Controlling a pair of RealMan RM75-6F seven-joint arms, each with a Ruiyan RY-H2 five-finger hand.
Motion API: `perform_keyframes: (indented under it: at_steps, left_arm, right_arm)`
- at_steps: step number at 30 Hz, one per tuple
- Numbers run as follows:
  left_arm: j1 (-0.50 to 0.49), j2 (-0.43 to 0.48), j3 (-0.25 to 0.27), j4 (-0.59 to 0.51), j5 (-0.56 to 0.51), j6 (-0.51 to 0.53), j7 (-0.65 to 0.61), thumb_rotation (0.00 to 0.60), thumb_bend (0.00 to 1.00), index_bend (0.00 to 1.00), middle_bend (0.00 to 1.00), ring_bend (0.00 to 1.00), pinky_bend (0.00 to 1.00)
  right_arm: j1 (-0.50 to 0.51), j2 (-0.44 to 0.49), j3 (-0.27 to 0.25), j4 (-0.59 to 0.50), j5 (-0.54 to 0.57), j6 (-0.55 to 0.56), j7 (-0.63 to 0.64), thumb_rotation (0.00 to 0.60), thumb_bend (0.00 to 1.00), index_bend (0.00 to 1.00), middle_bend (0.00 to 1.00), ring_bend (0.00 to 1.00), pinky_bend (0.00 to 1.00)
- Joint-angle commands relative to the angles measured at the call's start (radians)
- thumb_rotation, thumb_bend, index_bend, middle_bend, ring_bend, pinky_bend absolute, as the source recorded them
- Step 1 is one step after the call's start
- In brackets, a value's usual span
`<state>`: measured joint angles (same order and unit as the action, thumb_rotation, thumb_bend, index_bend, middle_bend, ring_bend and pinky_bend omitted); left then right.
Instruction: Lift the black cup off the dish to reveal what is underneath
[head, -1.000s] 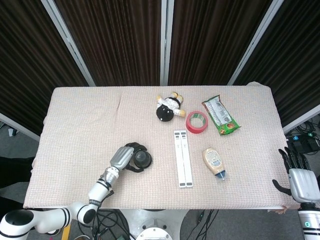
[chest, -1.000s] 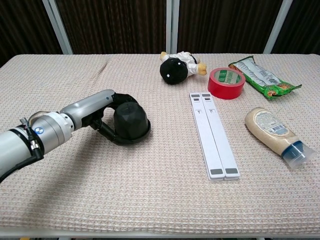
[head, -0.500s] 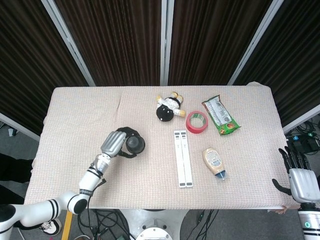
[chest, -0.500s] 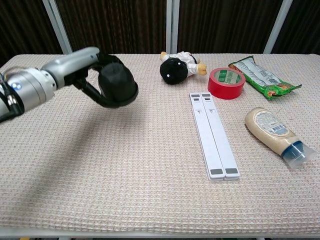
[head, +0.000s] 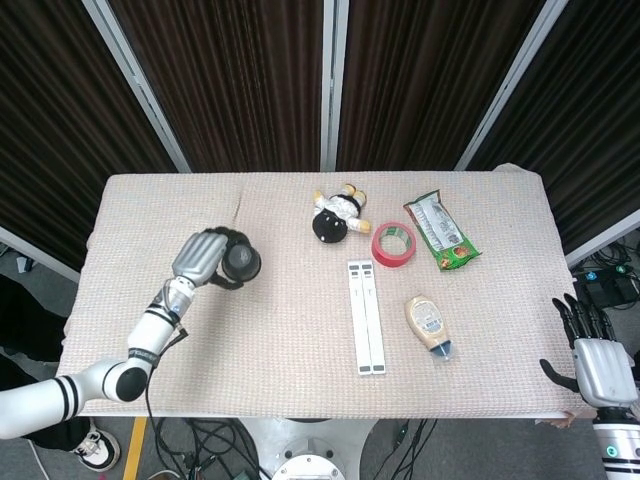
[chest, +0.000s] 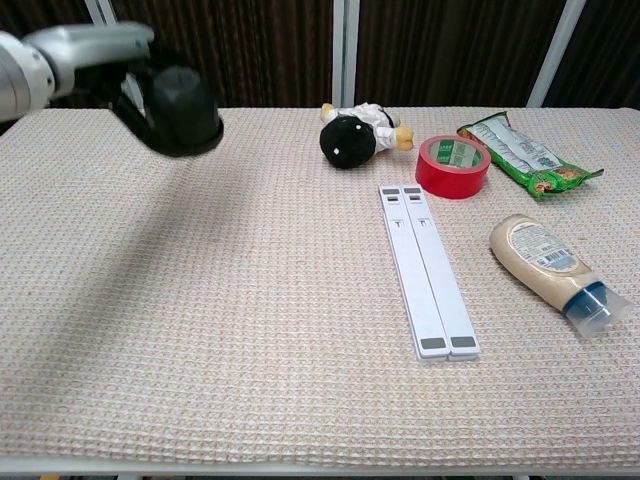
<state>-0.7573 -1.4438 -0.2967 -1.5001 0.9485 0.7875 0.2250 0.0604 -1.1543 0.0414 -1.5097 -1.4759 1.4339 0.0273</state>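
Note:
My left hand (head: 200, 259) grips the black cup (head: 241, 263) from its side and holds it mouth-down, well above the left half of the table. In the chest view the black cup (chest: 183, 110) hangs at the upper left with the left hand (chest: 92, 48) behind it. No dish shows in either view, and only bare woven cloth (chest: 250, 270) lies beneath the cup. My right hand (head: 597, 365) hangs off the table's front right corner, fingers apart and holding nothing; the chest view does not show it.
A black-and-white plush toy (head: 338, 213), a red tape roll (head: 394, 244) and a green snack packet (head: 440, 231) lie at the back right. Two long white strips (head: 365, 315) and a sauce bottle (head: 428, 324) lie nearer the front.
My left hand has lifted the black cup off the cloth and carried it up and to the left. The spot where it stood shows only cloth. The right hand has not moved.

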Motion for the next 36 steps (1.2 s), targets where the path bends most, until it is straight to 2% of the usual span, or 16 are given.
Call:
perform_keyframes:
  at_steps: [1, 7, 9, 10, 11, 13, 16, 18, 19, 20, 22, 27, 32, 36]
  left_arm:
    - [-0.03, -0.028, 0.017, 0.046, -0.036, 0.026, 0.037, 0.6, 0.21, 0.36, 0.41, 0.24, 0.26]
    - [-0.025, -0.02, -0.1, -0.062, 0.224, 0.383, 0.014, 0.6, 0.21, 0.38, 0.41, 0.24, 0.26]
    - [-0.014, -0.034, -0.121, -0.084, 0.277, 0.467, -0.024, 0.6, 0.21, 0.38, 0.41, 0.24, 0.27]
    - [-0.01, -0.035, -0.117, -0.088, 0.281, 0.474, -0.028, 0.6, 0.21, 0.38, 0.41, 0.25, 0.27]
    - [-0.006, -0.03, -0.103, -0.095, 0.267, 0.455, -0.025, 0.6, 0.21, 0.39, 0.42, 0.26, 0.28]
    - [-0.004, 0.005, -0.044, -0.111, 0.174, 0.323, 0.013, 0.6, 0.21, 0.39, 0.44, 0.27, 0.29]
    - [-0.032, 0.054, 0.048, -0.096, -0.028, 0.066, 0.069, 0.6, 0.21, 0.39, 0.44, 0.27, 0.29]
    - [-0.065, 0.069, 0.089, -0.064, -0.146, -0.078, 0.07, 0.6, 0.21, 0.39, 0.44, 0.27, 0.29]
    - [-0.076, 0.071, 0.095, -0.052, -0.176, -0.109, 0.066, 0.6, 0.21, 0.39, 0.44, 0.27, 0.29]
    - [-0.084, 0.069, 0.095, -0.04, -0.191, -0.117, 0.062, 0.6, 0.21, 0.4, 0.44, 0.27, 0.29]
    - [-0.086, 0.062, 0.077, -0.033, -0.177, -0.065, 0.053, 0.6, 0.21, 0.4, 0.44, 0.27, 0.29]
    - [-0.064, 0.07, 0.028, -0.075, -0.074, 0.098, 0.027, 0.6, 0.21, 0.41, 0.44, 0.27, 0.29]
    - [-0.056, 0.102, 0.043, -0.099, -0.067, 0.072, 0.002, 0.6, 0.21, 0.41, 0.44, 0.27, 0.29]
    - [-0.048, 0.086, 0.035, -0.106, -0.036, 0.034, -0.098, 0.6, 0.21, 0.41, 0.44, 0.27, 0.29]
  right_arm:
    - [0.0, -0.001, 0.0, 0.003, 0.005, -0.005, 0.001, 0.6, 0.13, 0.0, 0.0, 0.0, 0.0]
    - [0.004, -0.01, -0.004, 0.015, 0.01, -0.022, 0.006, 0.6, 0.13, 0.0, 0.0, 0.0, 0.0]
    - [0.004, -0.01, -0.004, 0.018, 0.009, -0.022, 0.01, 0.6, 0.13, 0.0, 0.0, 0.0, 0.0]
    - [0.004, -0.01, -0.004, 0.019, 0.009, -0.022, 0.011, 0.6, 0.13, 0.0, 0.0, 0.0, 0.0]
    - [0.003, -0.01, -0.004, 0.02, 0.01, -0.022, 0.012, 0.6, 0.13, 0.0, 0.0, 0.0, 0.0]
    - [0.003, -0.01, -0.004, 0.023, 0.011, -0.023, 0.014, 0.6, 0.13, 0.0, 0.0, 0.0, 0.0]
    - [0.003, -0.012, -0.005, 0.026, 0.012, -0.026, 0.016, 0.6, 0.13, 0.0, 0.0, 0.0, 0.0]
    - [0.004, -0.014, -0.005, 0.027, 0.014, -0.029, 0.014, 0.6, 0.13, 0.0, 0.0, 0.0, 0.0]
    - [0.005, -0.014, -0.005, 0.028, 0.015, -0.03, 0.013, 0.6, 0.13, 0.0, 0.0, 0.0, 0.0]
    - [0.005, -0.015, -0.004, 0.028, 0.017, -0.032, 0.011, 0.6, 0.13, 0.0, 0.0, 0.0, 0.0]
    - [0.007, -0.015, -0.003, 0.026, 0.02, -0.036, 0.008, 0.6, 0.13, 0.0, 0.0, 0.0, 0.0]
    - [0.007, -0.018, -0.004, 0.029, 0.022, -0.039, 0.007, 0.6, 0.13, 0.0, 0.0, 0.0, 0.0]
    - [0.007, -0.02, -0.006, 0.035, 0.022, -0.042, 0.011, 0.6, 0.13, 0.0, 0.0, 0.0, 0.0]
    - [0.009, -0.022, -0.004, 0.036, 0.024, -0.044, 0.008, 0.6, 0.13, 0.0, 0.0, 0.0, 0.0]
